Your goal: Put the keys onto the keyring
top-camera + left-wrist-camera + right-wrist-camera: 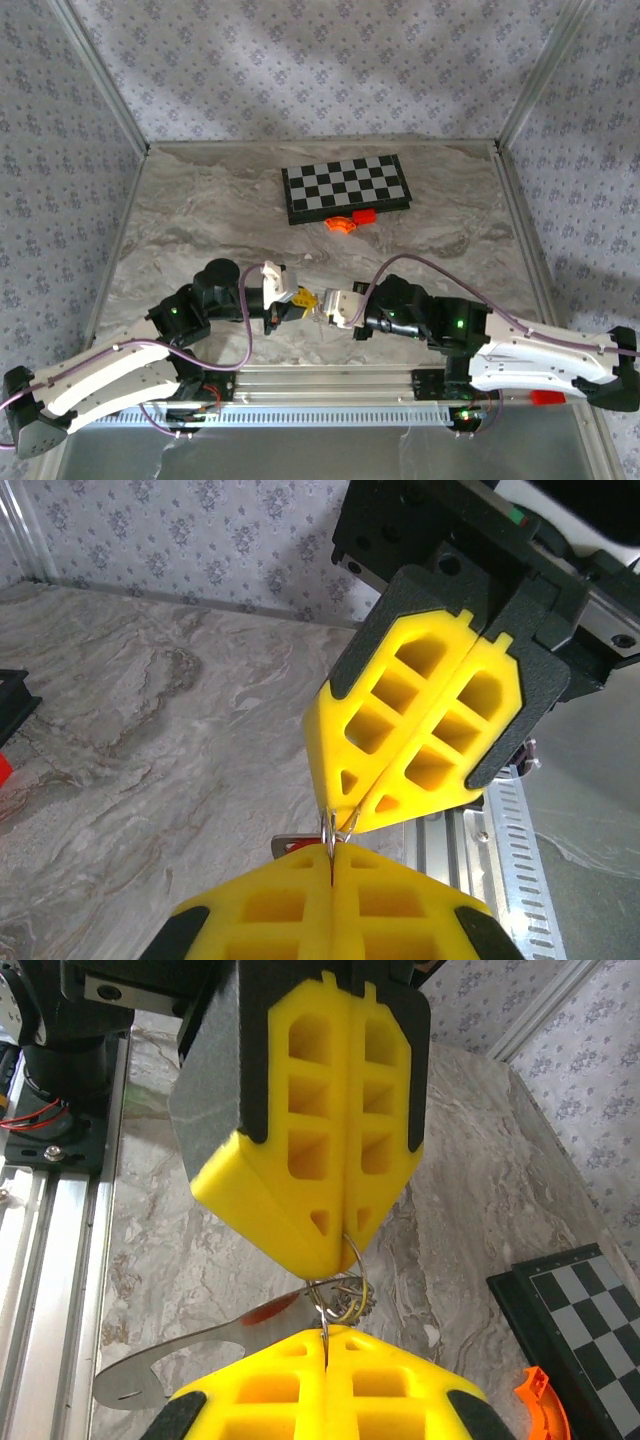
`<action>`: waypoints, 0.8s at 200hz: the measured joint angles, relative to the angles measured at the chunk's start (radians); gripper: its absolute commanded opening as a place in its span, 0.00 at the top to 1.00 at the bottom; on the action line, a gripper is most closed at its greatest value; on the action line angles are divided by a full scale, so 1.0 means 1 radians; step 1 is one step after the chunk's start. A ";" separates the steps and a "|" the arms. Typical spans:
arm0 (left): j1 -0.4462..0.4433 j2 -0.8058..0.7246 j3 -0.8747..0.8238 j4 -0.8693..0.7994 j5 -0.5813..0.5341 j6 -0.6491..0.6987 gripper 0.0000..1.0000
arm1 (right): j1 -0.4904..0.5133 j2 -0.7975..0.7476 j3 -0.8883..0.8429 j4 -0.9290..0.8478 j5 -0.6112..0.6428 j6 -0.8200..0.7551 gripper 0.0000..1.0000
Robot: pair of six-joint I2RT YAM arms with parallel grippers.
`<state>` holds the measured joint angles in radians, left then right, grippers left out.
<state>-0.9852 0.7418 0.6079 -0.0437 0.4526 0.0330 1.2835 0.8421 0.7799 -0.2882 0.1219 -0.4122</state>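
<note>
The two arms are brought tip to tip well above the marble table (200,215), near its front edge. The left gripper (345,1242) is pressed shut, and a thin wire loop – the keyring (360,1272) – is pinched at its tip. The right gripper (347,822) is also closed, with the other side of the same ring clamped between its yellow fingers (270,1390). The ring is thus held in the air between both. A flat silvery bottle opener with a reddish patch is seen hanging beside the ring – whether it is threaded on cannot be told. The chessboard (345,188) lies well apart, at the far side.
</note>
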 measured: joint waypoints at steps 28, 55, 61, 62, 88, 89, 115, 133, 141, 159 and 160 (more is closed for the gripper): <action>-0.010 0.000 -0.004 0.023 0.000 -0.008 1.00 | 0.000 -0.014 -0.021 0.014 0.003 0.000 1.00; -0.017 0.000 -0.016 0.055 -0.004 -0.018 1.00 | 0.000 -0.033 -0.037 0.028 0.003 0.000 0.98; -0.019 0.000 -0.019 0.061 -0.007 -0.019 1.00 | 0.000 -0.035 -0.038 0.028 0.003 0.000 0.97; -0.019 0.000 -0.020 0.063 -0.007 -0.019 1.00 | 0.000 -0.035 -0.038 0.029 0.003 0.000 0.97; -0.027 0.000 -0.032 0.099 -0.020 -0.027 1.00 | 0.002 -0.048 -0.045 0.035 0.006 0.000 0.91; -0.027 0.000 -0.032 0.100 -0.021 -0.027 1.00 | 0.002 -0.048 -0.045 0.035 0.006 0.000 0.91; -0.039 0.000 -0.055 0.154 -0.032 -0.042 1.00 | 0.003 -0.064 -0.051 0.045 0.006 0.002 0.84; -0.045 -0.002 -0.058 0.172 -0.042 -0.045 1.00 | 0.005 -0.077 -0.057 0.053 0.006 0.006 0.81; -0.046 -0.004 -0.058 0.179 -0.046 -0.045 1.00 | 0.005 -0.087 -0.059 0.054 0.002 0.011 0.77; -0.050 -0.017 -0.060 0.192 -0.053 -0.046 1.00 | 0.005 -0.124 -0.062 0.057 -0.015 0.031 0.70; -0.050 -0.018 -0.060 0.193 -0.053 -0.046 1.00 | 0.005 -0.126 -0.062 0.057 -0.016 0.034 0.69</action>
<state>-1.0348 0.7235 0.5476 0.1497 0.3996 -0.0128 1.2881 0.7162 0.7181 -0.2314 0.1059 -0.3786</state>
